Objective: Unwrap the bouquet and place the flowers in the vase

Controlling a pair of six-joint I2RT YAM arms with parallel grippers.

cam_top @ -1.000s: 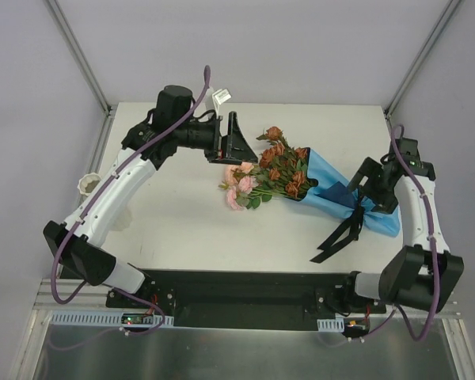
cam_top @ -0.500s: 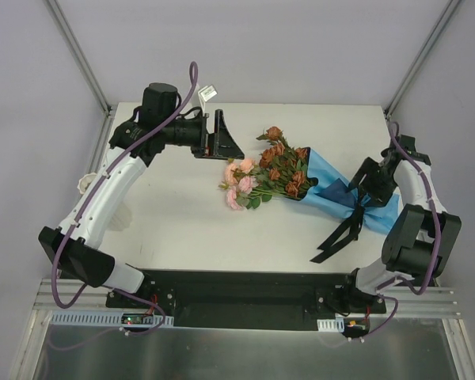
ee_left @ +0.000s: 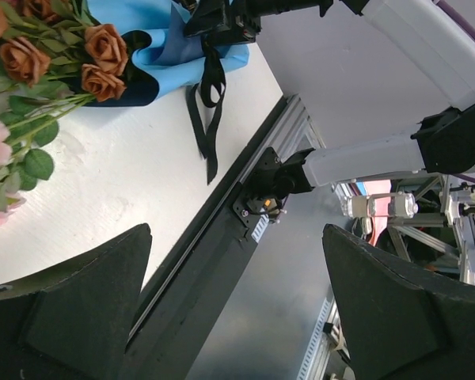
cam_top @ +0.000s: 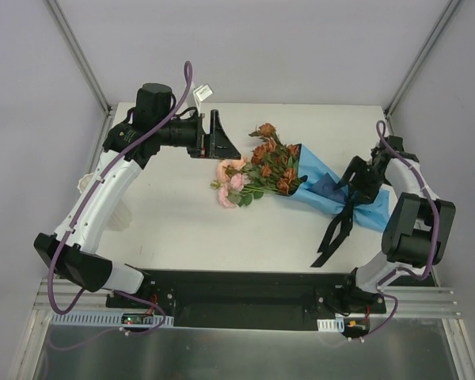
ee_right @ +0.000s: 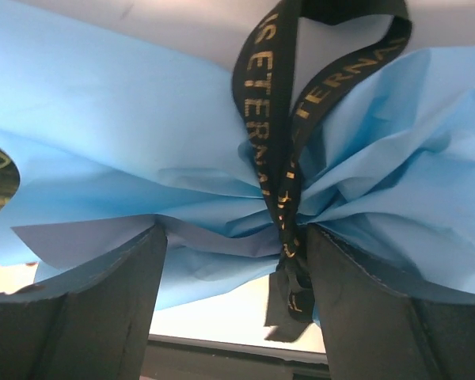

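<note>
The white table (cam_top: 174,214) has a bouquet (cam_top: 297,180) lying on its side, over to the right. Its pink and orange flowers (cam_top: 257,168) point to the middle. Its black ribbon (cam_top: 336,233) trails to the near edge. A white vase (cam_top: 120,215) stands at the left edge, partly hidden.

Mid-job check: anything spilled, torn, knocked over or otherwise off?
Nothing stands out. The blue-paper rose bouquet lies on its side, intact, its black ribbon still tied, with the right gripper still open at the gathered neck. The left gripper hangs open, apart from it. The small white vase is mostly hidden behind the left arm.
</note>
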